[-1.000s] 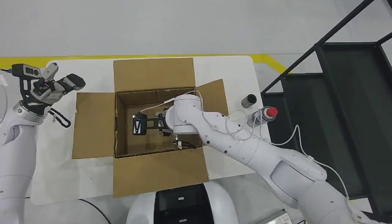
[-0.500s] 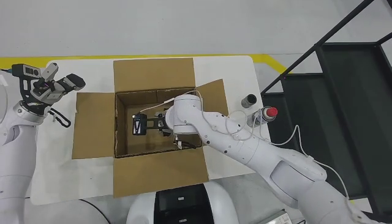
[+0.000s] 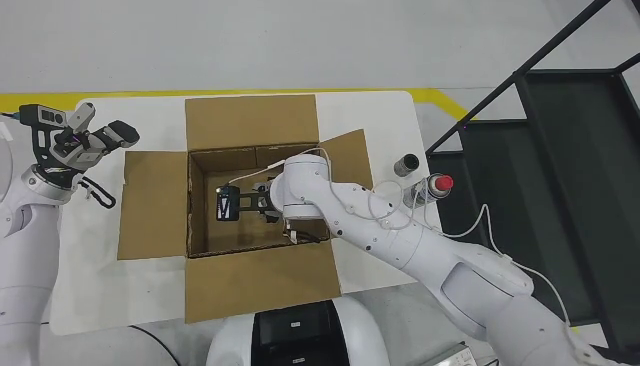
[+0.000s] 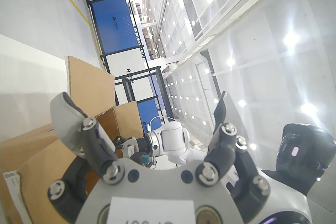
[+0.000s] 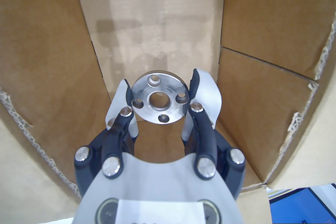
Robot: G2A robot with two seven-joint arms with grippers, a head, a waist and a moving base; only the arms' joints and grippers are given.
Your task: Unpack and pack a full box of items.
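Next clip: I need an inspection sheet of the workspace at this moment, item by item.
Surface: white table, carrying the box.
Job's things: open box, flaps spread; metal flange held inside it; grey can and red-capped can upright on the table beside the box.
Clutter: nothing seen.
Grippers: right gripper shut on the flange's rim, inside the box; left gripper open and empty, off to the box's side.
Cables: white cable running along the right arm.
Surroundings: black rack; yellow floor line.
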